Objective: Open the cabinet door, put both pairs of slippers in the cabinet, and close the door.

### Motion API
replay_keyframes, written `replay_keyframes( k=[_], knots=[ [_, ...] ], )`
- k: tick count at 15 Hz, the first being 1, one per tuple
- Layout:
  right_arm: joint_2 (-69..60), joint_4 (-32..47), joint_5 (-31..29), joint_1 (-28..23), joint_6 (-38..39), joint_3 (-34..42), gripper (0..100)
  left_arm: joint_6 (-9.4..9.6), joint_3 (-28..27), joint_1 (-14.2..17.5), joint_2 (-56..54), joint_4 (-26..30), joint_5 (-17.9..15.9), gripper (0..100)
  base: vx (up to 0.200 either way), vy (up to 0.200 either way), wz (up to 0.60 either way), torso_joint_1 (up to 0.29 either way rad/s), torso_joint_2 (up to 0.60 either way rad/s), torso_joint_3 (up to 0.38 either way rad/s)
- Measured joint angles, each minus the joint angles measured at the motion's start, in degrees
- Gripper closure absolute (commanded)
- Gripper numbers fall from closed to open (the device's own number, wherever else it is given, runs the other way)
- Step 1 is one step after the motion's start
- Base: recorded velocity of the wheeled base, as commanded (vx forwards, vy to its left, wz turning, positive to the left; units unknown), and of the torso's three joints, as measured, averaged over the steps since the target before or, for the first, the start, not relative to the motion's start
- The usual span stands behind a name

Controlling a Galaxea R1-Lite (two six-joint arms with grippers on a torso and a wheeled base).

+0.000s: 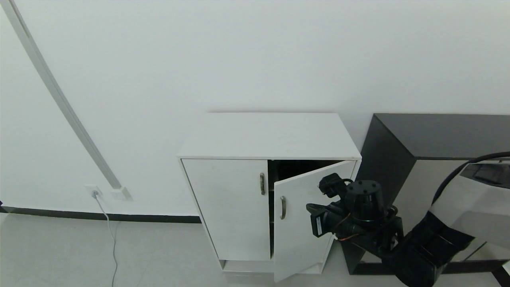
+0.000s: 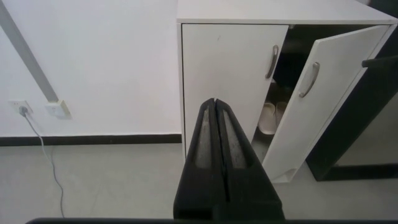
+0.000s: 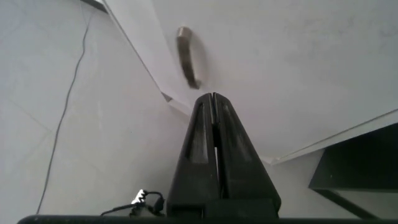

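The white cabinet (image 1: 271,135) stands against the wall. Its left door (image 1: 227,207) is flat shut, while the right door (image 1: 299,239) is swung partway out, leaving a dark gap between the two. From the left wrist view you can look through that gap and see pale slippers (image 2: 268,118) lying low inside the cabinet, just behind the edge of the open door; I can't make out from here whether both pairs are in there. Each door carries an upright metal handle, one on the shut door (image 1: 262,183) and one on the open door (image 1: 282,207), and the two sit close either side of the gap. The right gripper (image 3: 213,96) is up against the outer face of the open door with its fingers pressed together and nothing between them, its tips just beside that door's handle; whether they touch the door I can't tell. The left gripper (image 2: 214,101) hangs well back from the cabinet, facing its front, also pinched closed and empty. A black piece of furniture (image 1: 438,135) stands right beside the cabinet on the open door's side. On the other side, well apart, a wall socket (image 1: 93,192) sits low on the wall with a grey cable (image 1: 111,231) trailing down onto the floor, and a pale strip (image 1: 59,95) runs slantwise up the wall above it.
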Motion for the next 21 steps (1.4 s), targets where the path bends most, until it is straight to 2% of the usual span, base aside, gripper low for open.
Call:
replay_keyframes(
  k=[4,15,21],
  knots=[
    [3.80,0.63,-0.09,-1.85,-0.18,-4.85,100,0.00,0.00,0.00,0.00,0.00,0.00,100,0.000,0.000,0.00,0.000,0.00,0.000],
    [9.59,4.46,-0.26,-2.84,-0.38,-15.19,100,-0.09,0.00,0.00,0.00,0.00,0.06,100,0.000,0.000,0.00,0.000,0.00,0.000],
    [10.91,6.30,-0.26,-2.95,-0.38,-17.97,100,-0.09,0.00,-0.02,0.00,0.00,0.06,100,0.000,0.000,0.00,0.000,0.00,0.000]
  ],
)
